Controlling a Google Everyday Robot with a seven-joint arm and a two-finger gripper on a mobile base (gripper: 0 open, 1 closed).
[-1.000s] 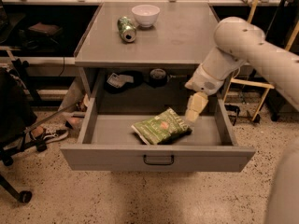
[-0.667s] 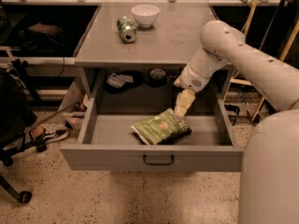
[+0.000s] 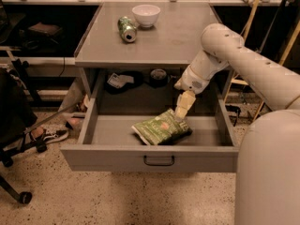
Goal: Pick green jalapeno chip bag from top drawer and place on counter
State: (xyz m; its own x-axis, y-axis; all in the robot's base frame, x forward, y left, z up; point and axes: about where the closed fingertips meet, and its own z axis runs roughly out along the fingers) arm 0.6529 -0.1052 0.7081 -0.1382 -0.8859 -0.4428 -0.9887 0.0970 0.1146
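The green jalapeno chip bag (image 3: 161, 127) lies flat in the open top drawer (image 3: 108, 157), right of its middle, with its white edge toward the front. My gripper (image 3: 181, 115) points down into the drawer and sits at the bag's upper right edge, touching or nearly touching it. The drawer is pulled far out, and its dark pull handle (image 3: 159, 161) is on the front panel. The grey counter (image 3: 178, 39) is above the drawer, and my arm (image 3: 234, 60) crosses over its right front corner.
A crushed green soda can (image 3: 127, 29) and a white bowl (image 3: 146, 15) stand at the back of the counter. Dark items (image 3: 121, 81) sit at the back of the drawer. An office chair (image 3: 11, 121) and a shoe (image 3: 52, 135) are on the floor at left. A wooden frame (image 3: 251, 22) stands at right.
My gripper has moved left and slightly down, from beside the bag's right end to its upper right edge. The bag has stayed in place.
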